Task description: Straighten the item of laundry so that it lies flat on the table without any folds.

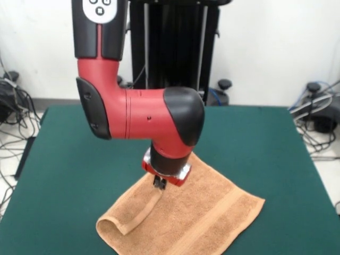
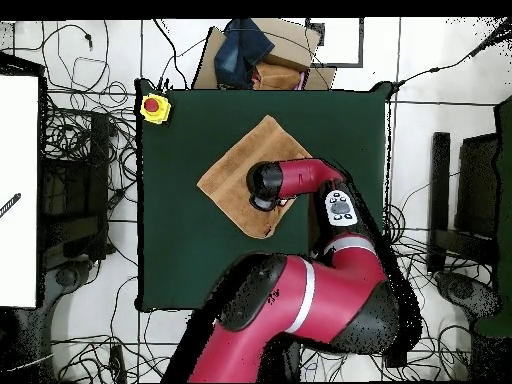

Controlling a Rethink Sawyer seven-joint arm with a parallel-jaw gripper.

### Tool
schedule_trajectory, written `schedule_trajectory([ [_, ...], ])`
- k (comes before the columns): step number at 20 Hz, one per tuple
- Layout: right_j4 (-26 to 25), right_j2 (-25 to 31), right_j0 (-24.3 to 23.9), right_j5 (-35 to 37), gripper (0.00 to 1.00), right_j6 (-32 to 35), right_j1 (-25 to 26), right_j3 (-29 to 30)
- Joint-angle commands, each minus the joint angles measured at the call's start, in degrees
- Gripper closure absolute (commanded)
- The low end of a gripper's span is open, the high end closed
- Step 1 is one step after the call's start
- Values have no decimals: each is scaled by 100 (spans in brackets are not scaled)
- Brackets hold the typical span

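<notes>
While the green surface (image 1: pixel 255 138) carries the tan towel (image 1: pixel 212 212) near its middle, one corner of the cloth is rolled over in a loop. Bent at the elbow, the red arm (image 1: pixel 133 114) reaches down over the towel. Its end effector (image 1: pixel 159 184) touches the folded flap; its tips are closed.

My dark green table (image 1: pixel 255 138) carries the tan towel (image 1: pixel 207 212) at its near middle, one corner folded over, and a yellow box with red button (image 2: pixel 154 108) on a corner.
</notes>
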Motion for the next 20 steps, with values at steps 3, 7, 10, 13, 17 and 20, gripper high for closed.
schedule_trajectory([
  [3, 762, 631, 136, -211, 100, 337, -712, 657],
  [7, 983, 490, 427, -118, 100, 611, -741, 727],
  [10, 1050, 330, 604, -326, 100, 786, -697, 756],
  [13, 1040, 228, 687, -558, 100, 782, -478, 606],
  [17, 932, 58, 847, -741, 100, 717, 30, 201],
  [20, 843, 18, 875, -582, 100, 370, 287, 92],
])
